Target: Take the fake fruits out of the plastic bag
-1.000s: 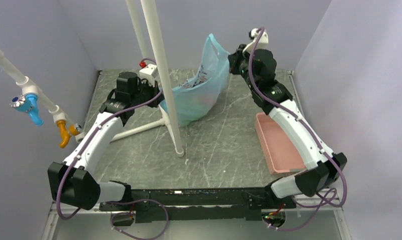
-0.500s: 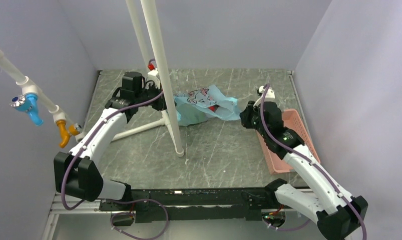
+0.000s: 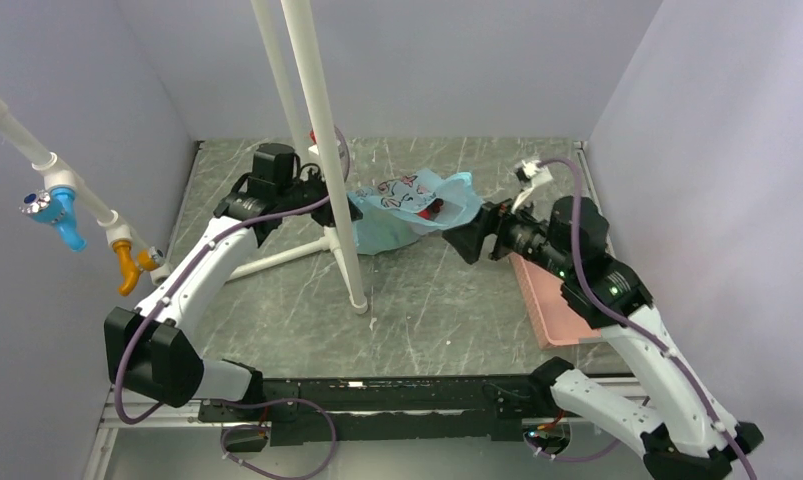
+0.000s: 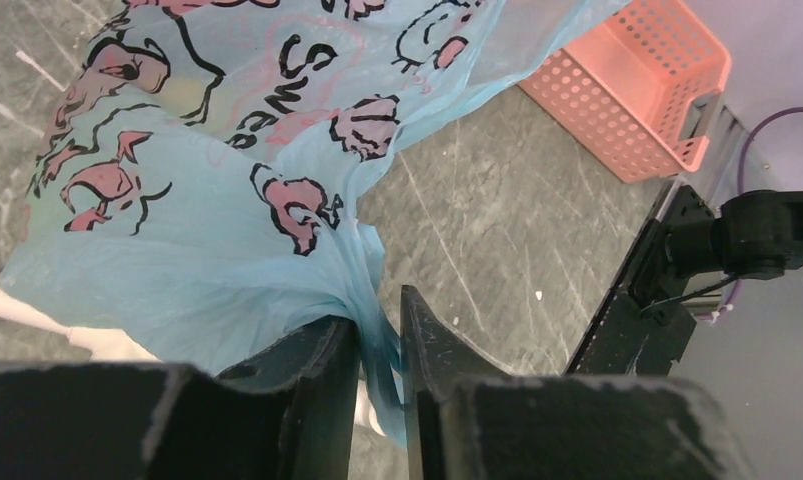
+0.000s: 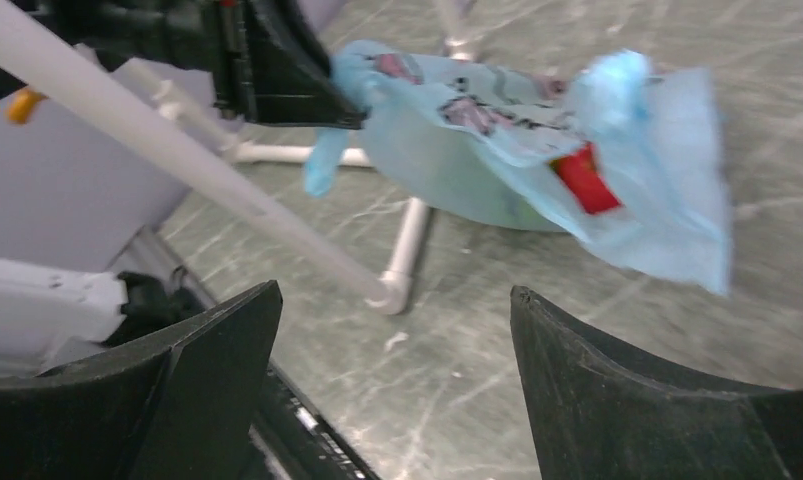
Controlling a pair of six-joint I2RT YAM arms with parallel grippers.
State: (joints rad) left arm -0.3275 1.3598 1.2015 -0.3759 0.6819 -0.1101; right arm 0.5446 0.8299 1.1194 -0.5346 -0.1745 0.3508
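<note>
Blue-green plastic bag (image 3: 402,212) film is bunched and pinched between the narrow left jaws, and the rest lies crumpled ahead of them on the worktop (image 3: 427,300). A red fake fruit (image 3: 434,208) shows at its far end. Facing it, the right jaws gape wide and hold nothing, with a pink tray (image 3: 549,305) behind them.

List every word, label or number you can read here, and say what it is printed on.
"SWE": outlined letters on the plastic bag, seen in the left wrist view; the rest of the word is lost in a fold.
The other print on the bag is pink and black drawings, not letters.
In the top and right wrist views the bag's print is too small or blurred to read.
No other text is readable.
</note>
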